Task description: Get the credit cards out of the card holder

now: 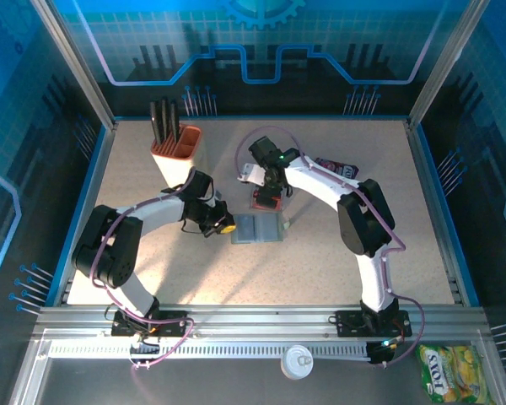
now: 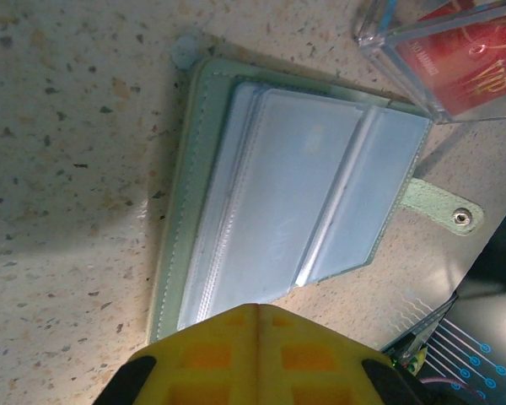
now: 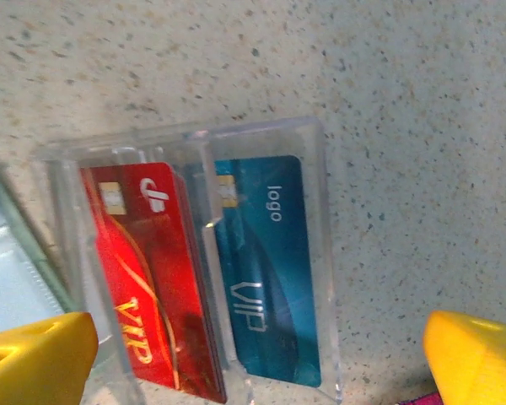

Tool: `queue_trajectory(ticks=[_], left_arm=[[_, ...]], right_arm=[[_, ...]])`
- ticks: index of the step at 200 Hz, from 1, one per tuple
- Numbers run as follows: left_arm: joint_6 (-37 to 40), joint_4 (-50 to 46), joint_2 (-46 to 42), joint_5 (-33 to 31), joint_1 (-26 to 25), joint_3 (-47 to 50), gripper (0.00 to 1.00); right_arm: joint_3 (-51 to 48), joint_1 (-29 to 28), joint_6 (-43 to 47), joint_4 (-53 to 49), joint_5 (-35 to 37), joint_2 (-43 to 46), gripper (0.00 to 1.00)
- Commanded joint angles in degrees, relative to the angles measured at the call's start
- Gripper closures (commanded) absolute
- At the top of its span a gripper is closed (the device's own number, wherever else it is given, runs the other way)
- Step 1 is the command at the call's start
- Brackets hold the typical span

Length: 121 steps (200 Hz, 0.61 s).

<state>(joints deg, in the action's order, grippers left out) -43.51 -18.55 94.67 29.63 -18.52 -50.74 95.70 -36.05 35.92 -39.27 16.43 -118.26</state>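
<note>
The red card [image 3: 152, 278] and blue card [image 3: 266, 270] lie in a clear box [image 3: 253, 139] just beside the wallet [image 2: 295, 194]. They look thin, stiff and slippery, so I'd pinch an edge. The right claw [image 3: 253, 363] gapes over them. The left claw [image 2: 257, 325] is clenched.

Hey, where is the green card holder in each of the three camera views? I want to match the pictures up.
Top external: the card holder lies open near the picture's centre.
Left wrist: it lies across the middle, with its snap tab pointing right.
Right wrist: a corner of it shows at the lower left edge.
Shared landmark: the red VIP card beside the holder, at top right in the left wrist view and just above the holder in the top view.
</note>
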Motion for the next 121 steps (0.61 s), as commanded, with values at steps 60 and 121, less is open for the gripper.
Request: queue_trajectory(ticks=[60, 121], left_arm=[[-0.3, 0.4, -2.3, 1.1, 0.4, 1.7, 1.0], [-0.3, 0.6, -2.6, 0.9, 0.4, 2.2, 1.0]], right_arm=[[-10.4, -3.2, 3.6, 12.2, 6.7, 5.2, 0.0], [-13.0, -3.0, 6.0, 18.6, 11.1, 4.7, 0.0]])
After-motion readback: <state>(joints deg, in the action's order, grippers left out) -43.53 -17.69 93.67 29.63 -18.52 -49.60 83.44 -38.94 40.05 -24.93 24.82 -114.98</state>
